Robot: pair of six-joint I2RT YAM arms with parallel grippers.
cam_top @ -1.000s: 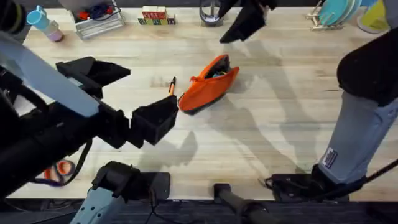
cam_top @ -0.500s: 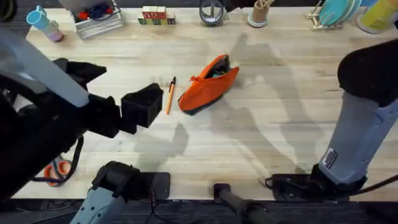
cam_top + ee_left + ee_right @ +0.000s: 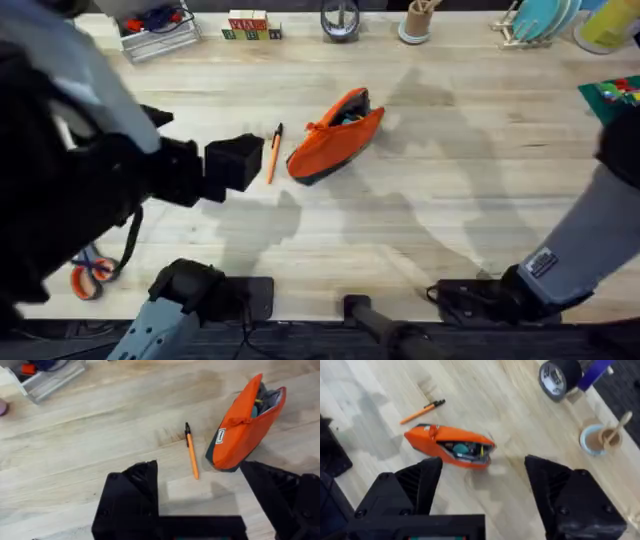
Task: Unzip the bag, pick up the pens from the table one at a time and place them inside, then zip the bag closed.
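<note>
Elongated orange fabric pouch (image 3: pixel 335 136) seen unzipped on light wooden bench (image 3: pixel 430 200). Thin orange pen (image 3: pixel 274 152) laid at pouch's 9 o'clock. Jaws of left gripper (image 3: pixel 200 497) and right gripper (image 3: pixel 482 490) held wide apart, nothing grasped.

Unzipped bag (image 3: pixel 451 450) beside orange pen (image 3: pixel 421 411)

From above, my left arm looms dark and blurred over the counter's (image 3: pixel 450 190) left side, covering part of the scissors (image 3: pixel 92 275) by the near edge. My right pincer (image 3: pixel 482 477) hangs well away from the bag (image 3: pixel 451 450); things inside its gaping mouth are too small to name, perhaps pens. My right arm is cut off by the overhead frame's edge.
</note>
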